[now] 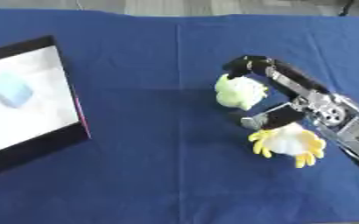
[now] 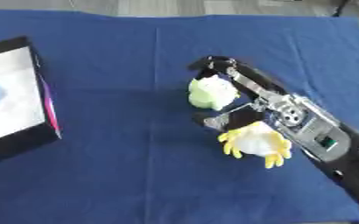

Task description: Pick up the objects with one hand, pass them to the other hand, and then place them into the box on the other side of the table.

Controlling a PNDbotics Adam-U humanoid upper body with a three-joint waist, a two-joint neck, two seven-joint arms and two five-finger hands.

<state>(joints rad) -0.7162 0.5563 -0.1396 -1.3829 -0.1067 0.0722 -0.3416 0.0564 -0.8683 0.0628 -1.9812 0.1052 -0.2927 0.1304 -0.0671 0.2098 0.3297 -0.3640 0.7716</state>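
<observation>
- Pickup is the step in hand, by the look of it; the right hand [image 1: 282, 98] reaches in from the right side onto the blue cloth [image 1: 160, 175], its fingers [image 1: 244, 66] curled over the top of a pale green soft toy [image 1: 240, 91] and its thumb [image 1: 268, 119] below, so it appears clamped on that toy, though whether the toy is off the cloth cannot be told
- White and yellow soft toy [image 1: 288, 142] lies just beside the hand, under the wrist, touching or nearly touching the thumb; it is not gripped
- Box [image 1: 29, 98] sits at the left edge, well apart from the toys; black rim, white floor, with one light blue thing [image 1: 10, 89] already inside
- Left hand shows in neither view
- Next move, as a judgement: lift the green toy clear without dragging its neighbour, carry it toward the middle, and meet the left hand there for the pass; the box lies on the left hand's side
- Count: two soft toys on the cloth, one blue thing in the box, one box, one hand in sight
</observation>
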